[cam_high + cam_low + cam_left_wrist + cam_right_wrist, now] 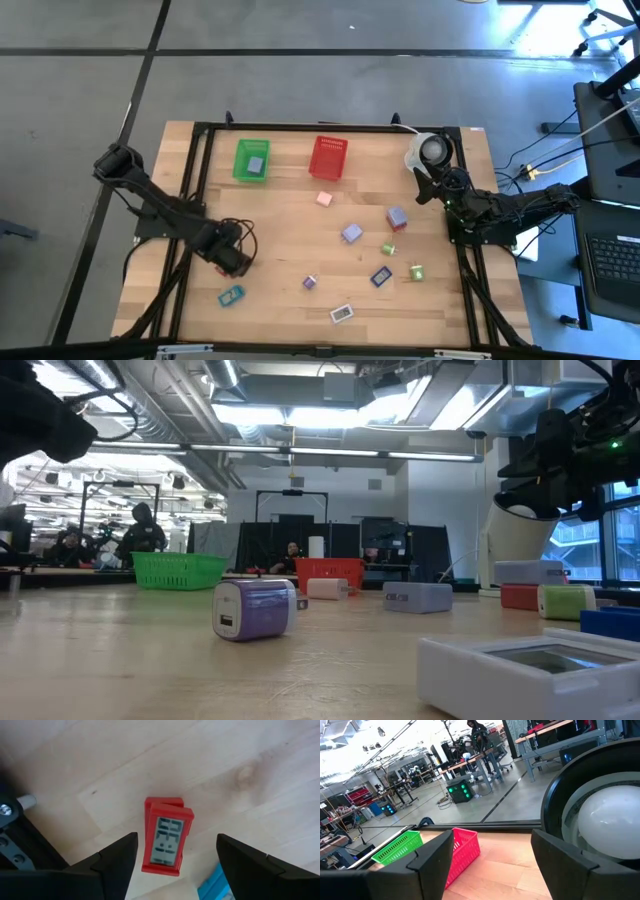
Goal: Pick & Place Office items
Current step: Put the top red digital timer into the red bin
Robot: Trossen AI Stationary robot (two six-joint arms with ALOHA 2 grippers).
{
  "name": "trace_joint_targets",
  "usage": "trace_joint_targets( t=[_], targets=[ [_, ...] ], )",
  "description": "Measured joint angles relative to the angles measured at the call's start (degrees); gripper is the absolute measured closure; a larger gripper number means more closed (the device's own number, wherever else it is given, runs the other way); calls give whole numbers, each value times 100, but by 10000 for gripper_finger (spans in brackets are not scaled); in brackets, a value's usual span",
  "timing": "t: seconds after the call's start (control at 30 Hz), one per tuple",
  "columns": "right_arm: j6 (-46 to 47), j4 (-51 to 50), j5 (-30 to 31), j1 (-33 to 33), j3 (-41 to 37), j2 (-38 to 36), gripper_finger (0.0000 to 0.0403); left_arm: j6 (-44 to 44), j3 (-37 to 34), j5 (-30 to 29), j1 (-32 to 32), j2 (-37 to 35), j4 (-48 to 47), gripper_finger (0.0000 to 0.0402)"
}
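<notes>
Office items lie scattered over the wooden table (280, 225) in the high view: a pink block (324, 199), two lavender blocks (397, 218) and (351, 234), two green pieces (387, 248) and (416, 272), a blue piece (381, 277), a small purple block (310, 283), a white flat piece (342, 314) and a teal piece (231, 296). The green basket (251, 160) holds a lavender item (256, 164); the red basket (328, 157) stands just beside it. The left gripper (233, 262) hovers near the table's left edge, above a red piece. The right gripper (428, 186) sits at the far right corner, next to the white round object (431, 151).

Low view: the purple block (254, 608) stands in the foreground, the white flat piece (540, 672) nearest the camera, and both baskets (178, 570) and (329, 572) far back. People show in the room behind.

Left wrist view: the left gripper (175, 855) is spread wide, fingers (117, 857) either side of a red clock-like piece (165, 836) lying on the wood, not touching it. A teal edge (217, 885) shows close by.

Right wrist view: the right gripper (490, 855) is spread apart and holds nothing; the red basket (462, 847), the green basket (400, 847) and the white round object (612, 822) lie ahead.
</notes>
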Motion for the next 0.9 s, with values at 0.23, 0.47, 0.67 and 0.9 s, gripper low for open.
trace_joint_targets(
  t=[0.23, 0.47, 0.67, 0.9],
  targets=[
    [2, 1, 0, 0, 0, 0, 133, -174, 0, -297, -152, 125, 1, 110],
    [1, 1, 0, 0, 0, 0, 133, -173, 0, -295, -230, 609, 6, 109],
    [1, 1, 0, -2, 0, 0, 133, -178, 0, -303, -228, 775, 91, 110],
    [0, 0, 0, -1, 0, -1, 133, -219, 0, -310, -228, 991, 107, 124]
  ],
)
